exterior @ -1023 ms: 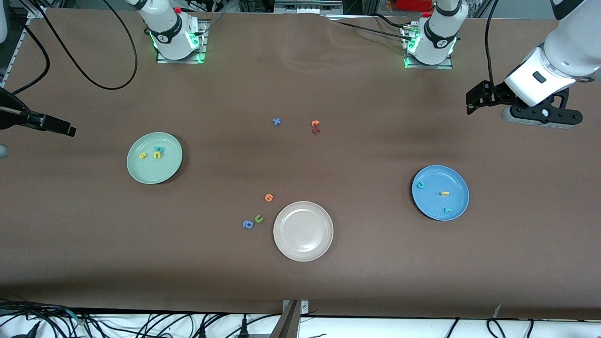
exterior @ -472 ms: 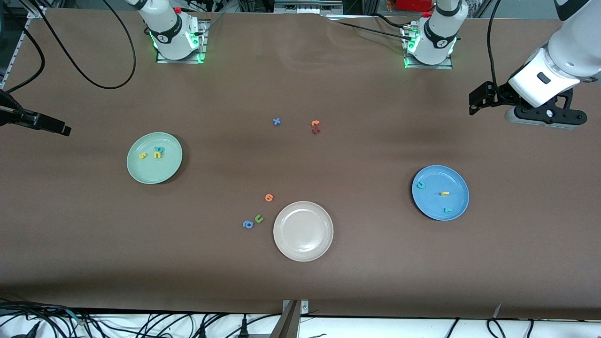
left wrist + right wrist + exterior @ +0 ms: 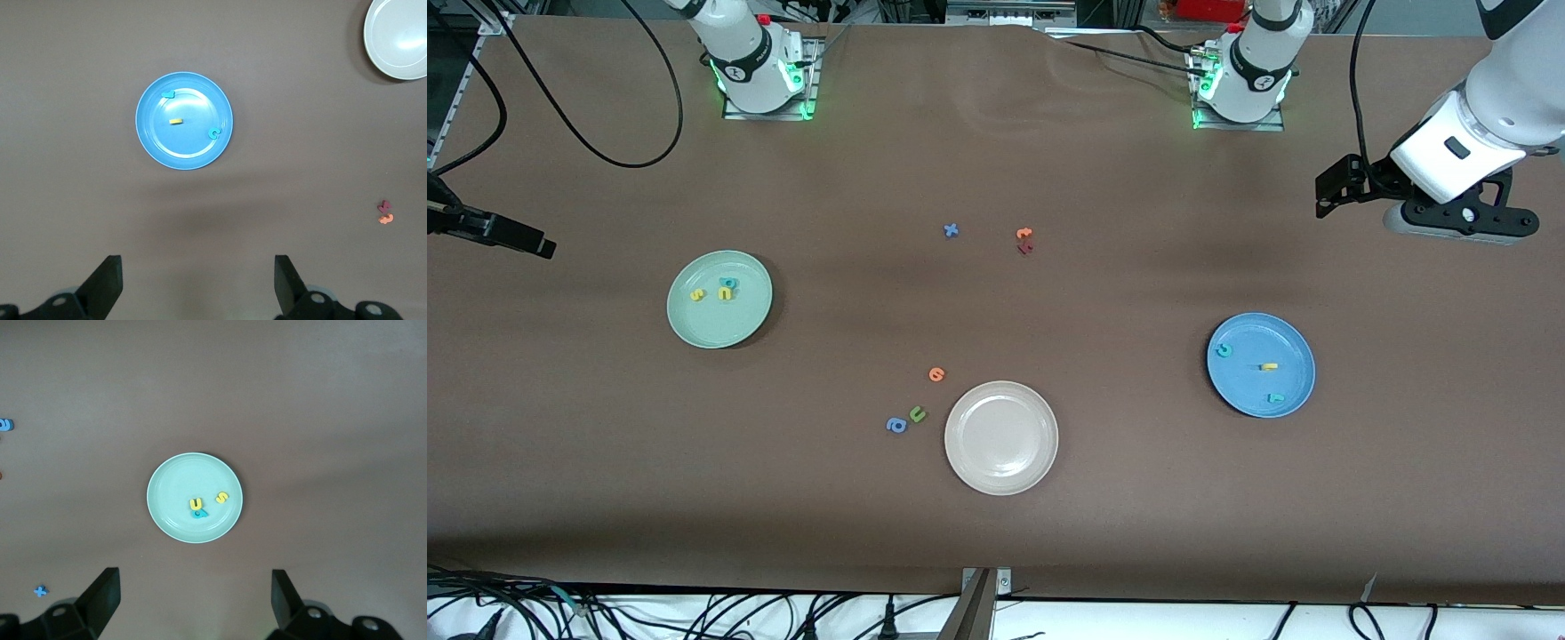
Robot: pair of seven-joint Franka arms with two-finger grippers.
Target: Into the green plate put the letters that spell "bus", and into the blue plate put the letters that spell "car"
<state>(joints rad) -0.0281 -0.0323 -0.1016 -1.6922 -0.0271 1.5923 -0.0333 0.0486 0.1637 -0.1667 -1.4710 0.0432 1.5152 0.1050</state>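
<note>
Green plate (image 3: 719, 329) holds b, u, s; blue plate (image 3: 1294, 342) holds c, a, r (all tiny foam).

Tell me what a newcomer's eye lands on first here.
Three plates on the brown table: the green plate toward the right arm's end holding yellow and teal letters, the blue plate toward the left arm's end holding three more, and a white plate nearest the camera. Both open grippers, left and right, are raised clear.

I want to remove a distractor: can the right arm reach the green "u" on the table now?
Probably yes: the green "u" lies uncovered beside the blue "a", and the right gripper, jaws open, holds nothing.
</note>
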